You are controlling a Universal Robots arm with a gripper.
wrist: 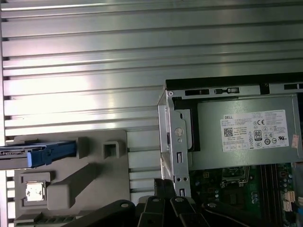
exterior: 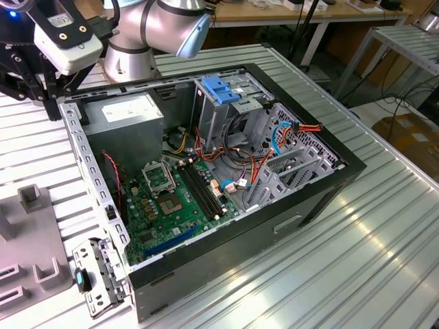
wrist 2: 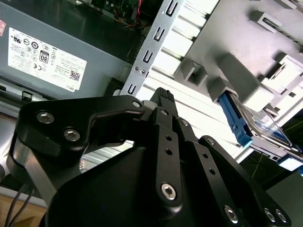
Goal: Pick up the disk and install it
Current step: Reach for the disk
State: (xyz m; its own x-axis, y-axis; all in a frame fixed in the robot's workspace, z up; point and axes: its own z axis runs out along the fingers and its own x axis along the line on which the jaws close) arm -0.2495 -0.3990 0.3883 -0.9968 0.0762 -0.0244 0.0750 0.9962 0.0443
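The disk [wrist: 33, 153] stands on edge in a slot of the grey holder [wrist: 90, 184], its blue side rail towards the camera. In the second wrist view the disk [wrist 2: 265, 130] shows a silver face with a label behind the blue rail. My gripper [wrist 2: 161, 97] is black, shut and holds nothing. It hangs over the ribbed table by the case's rear corner [wrist: 173, 137], between the holder and the power supply, apart from the disk. In the exterior view the gripper [exterior: 49, 106] is at the far left, just outside the case.
The open computer case [exterior: 322, 199] lies on the ribbed metal table [exterior: 384, 260]. Inside are a grey power supply [exterior: 127, 116], a motherboard [exterior: 171, 199], and a metal drive cage topped by a blue bracket [exterior: 218, 90] with loose cables beside it. The holder [exterior: 27, 233] sits to the exterior view's left.
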